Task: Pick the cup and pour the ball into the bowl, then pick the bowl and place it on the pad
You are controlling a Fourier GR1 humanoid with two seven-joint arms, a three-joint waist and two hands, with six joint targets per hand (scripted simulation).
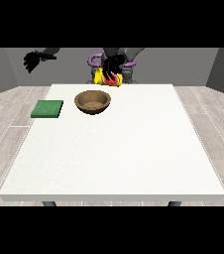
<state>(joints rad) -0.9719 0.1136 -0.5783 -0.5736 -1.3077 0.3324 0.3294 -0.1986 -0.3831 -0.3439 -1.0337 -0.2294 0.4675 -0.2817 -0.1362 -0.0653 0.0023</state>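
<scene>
A yellow cup point(107, 79) with red flame marks hangs in the air at the table's far edge, tilted onto its side, just behind the brown wooden bowl point(92, 102). A black hand point(112, 63), the one nearer the view's right, is curled over the cup's top. The bowl stands upright on the white table point(119, 149), and I see nothing inside it. No ball is visible. The green pad point(47, 109) lies flat to the left of the bowl, near the table's left edge. The hand at the view's left point(32, 60) is raised beyond the table's far left corner, with relaxed fingers holding nothing.
The robot's torso point(118, 53) stands right behind the cup. A wood-patterned floor point(10, 114) surrounds the table.
</scene>
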